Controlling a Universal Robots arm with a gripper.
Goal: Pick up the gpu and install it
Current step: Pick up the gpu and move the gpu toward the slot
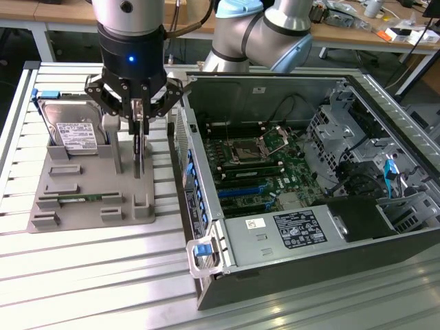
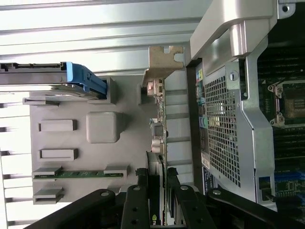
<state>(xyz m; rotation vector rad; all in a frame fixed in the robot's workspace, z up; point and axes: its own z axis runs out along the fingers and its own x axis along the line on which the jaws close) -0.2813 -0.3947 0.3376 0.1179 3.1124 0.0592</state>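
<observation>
In the exterior view's upper left, the gripper (image 1: pixel 139 129) is pinched narrow on the gpu (image 1: pixel 139 157), which stands on edge in the grey holder (image 1: pixel 89 189). It looks light, stiff and fragile; best held by the board edge, clear of the fan.

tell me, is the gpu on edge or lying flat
On edge: the gpu shows thin and vertical, clamped between the jaws over the grey tray.

I'm looking at a slatted aluminium tabletop (image 1: pixel 82 275) with bright glare across its ribs. Behind it stand wooden workbenches (image 1: pixel 48 15) on pale legs, the one at the exterior view's right strewn with loose parts (image 1: pixel 340 14).
</observation>
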